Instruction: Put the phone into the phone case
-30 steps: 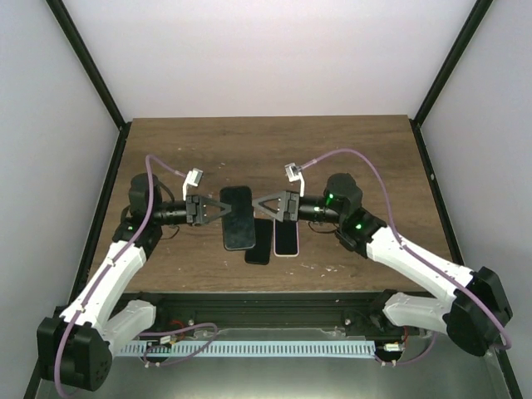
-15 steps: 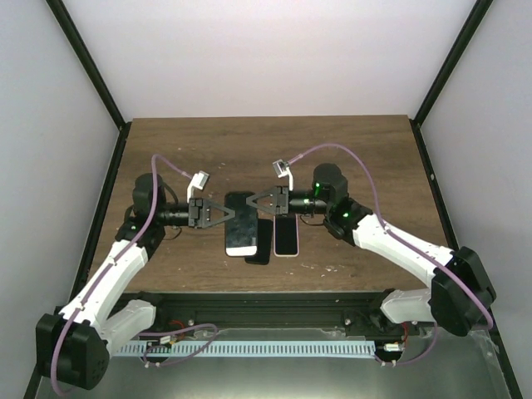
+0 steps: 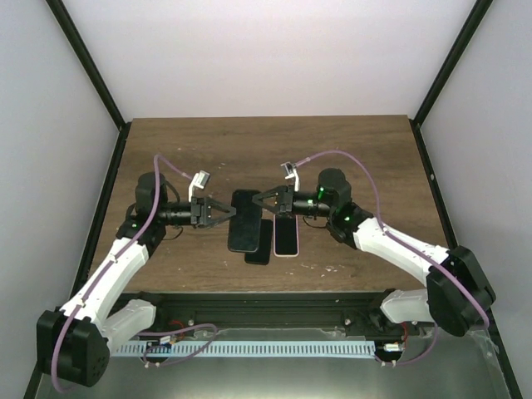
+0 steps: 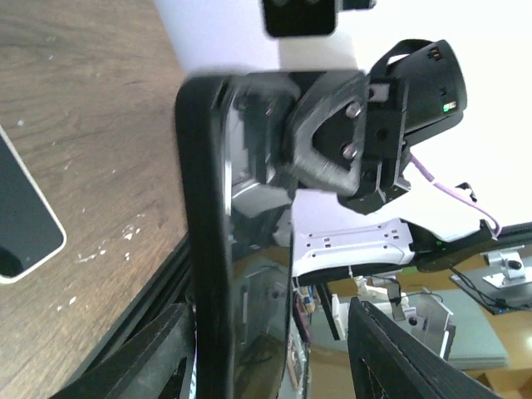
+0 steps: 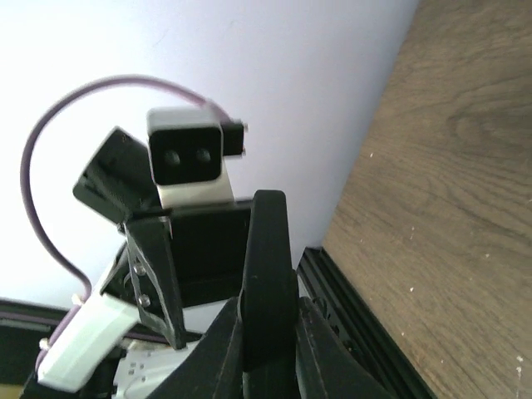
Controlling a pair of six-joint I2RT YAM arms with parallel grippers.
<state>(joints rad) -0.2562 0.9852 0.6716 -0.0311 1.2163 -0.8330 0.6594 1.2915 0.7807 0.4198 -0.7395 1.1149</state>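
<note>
Your right fingers [image 5: 220,357] are pinching one edge of the black phone case [image 3: 245,223], while your left fingers [image 4: 154,357] are sitting open by its other edge.

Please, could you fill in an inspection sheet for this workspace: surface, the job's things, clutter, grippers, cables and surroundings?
Surface: brown wooden table, with a few pale specks near the front edge.
Job's things: black slab held between the two arms, phone or case cannot be told; white-rimmed phone lying flat; black flat piece lying beside it, partly hidden under the slab.
Clutter: nothing seen.
Grippers: right gripper shut on the black slab's edge; left gripper open, its fingers on either side of the slab.
Cables: purple cable looping over each arm, above the table.
Surroundings: white walls; black frame posts.
</note>
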